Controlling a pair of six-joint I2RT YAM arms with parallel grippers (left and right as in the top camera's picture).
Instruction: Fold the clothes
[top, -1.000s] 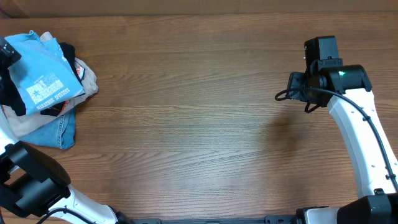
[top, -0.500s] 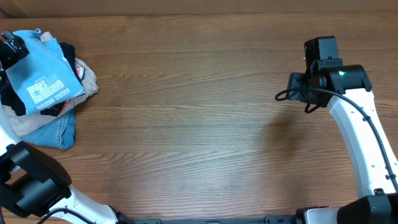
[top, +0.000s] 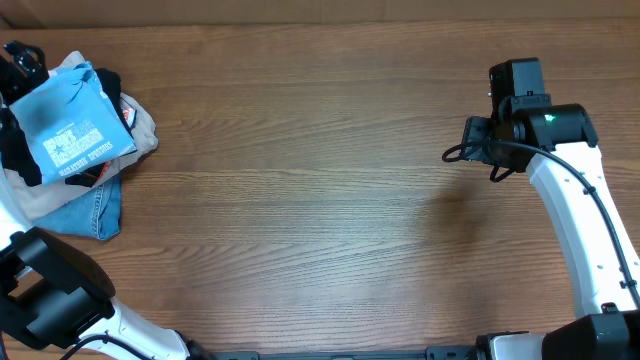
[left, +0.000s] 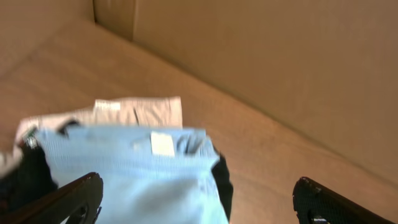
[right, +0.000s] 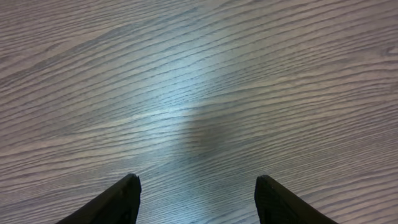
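Left end effector (left: 198, 186) spread above the T-shirt (left: 118, 165) — a deep pinch could drag the black garment (left: 222, 183) too; right end effector (right: 196, 186) spread, idle.

We find open wood across the middle and right of the table (top: 300, 200), from the heap in the far-left corner over to the right arm (top: 575, 230), whose right gripper (right: 196, 199) hangs spread over plain board. On the left that heap blocks the way: the sky-blue T-shirt (top: 70, 125) on top, with a black garment (top: 110, 85), a beige garment (top: 147, 125) and blue jeans (top: 100, 210), the left gripper (left: 199, 202) wide apart just above. Behind the heap a tan wall (left: 280, 74) stands near, a strip of table between.
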